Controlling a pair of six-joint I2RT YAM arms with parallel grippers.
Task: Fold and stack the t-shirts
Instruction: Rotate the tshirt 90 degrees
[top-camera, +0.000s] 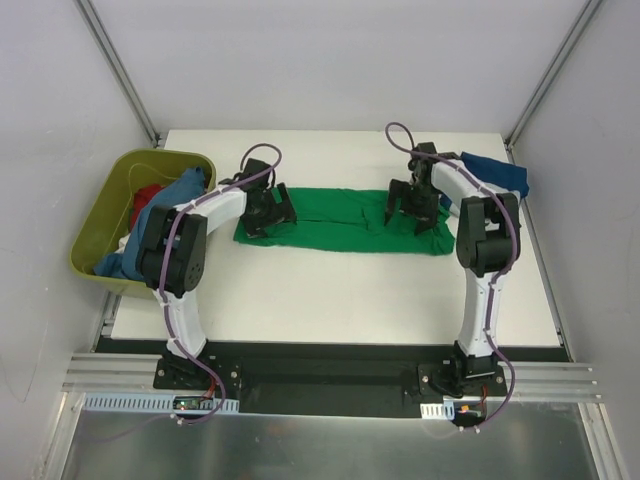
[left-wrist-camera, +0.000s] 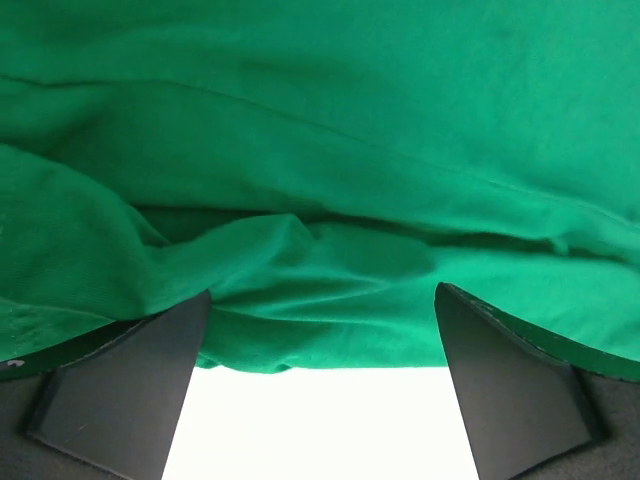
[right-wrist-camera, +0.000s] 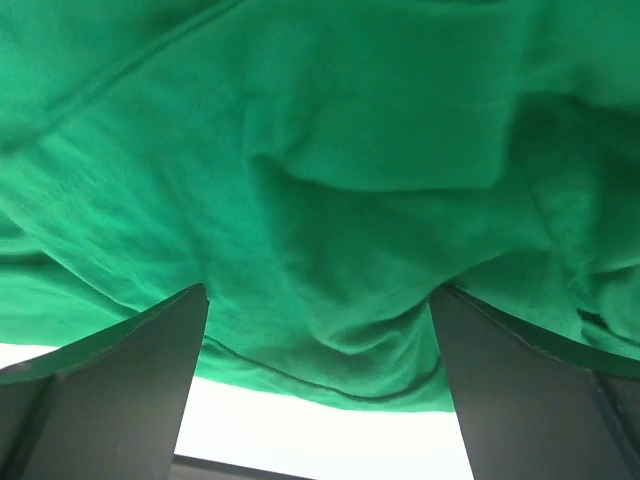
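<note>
Between the two grippers, one bright green cloth t-shirt (top-camera: 340, 222) lies flat on the white table top (top-camera: 330, 295) as a long band. Its long axis runs straight from one gripper to the other, and which end is the collar cannot be made out. The left gripper (top-camera: 268, 208) is down on one end of the band and the right gripper (top-camera: 415, 207) near the other. The left wrist view shows two dark fingers (left-wrist-camera: 130, 390) spread wide with rumpled green cloth lying loose across the gap, and the right pair of fingers (right-wrist-camera: 520, 390) stands the same way. One mid-blue cloth t-shirt (top-camera: 497, 172) is bunched just behind and outboard of the right gripper, partly hidden by that arm. Outboard of the left gripper stands one olive-green plastic tub (top-camera: 95, 250) holding a red cloth (top-camera: 150, 192) and a blue cloth (top-camera: 172, 205) draped over its rim. How many shirts are heaped there is unclear, since the left arm covers part of them.
</note>
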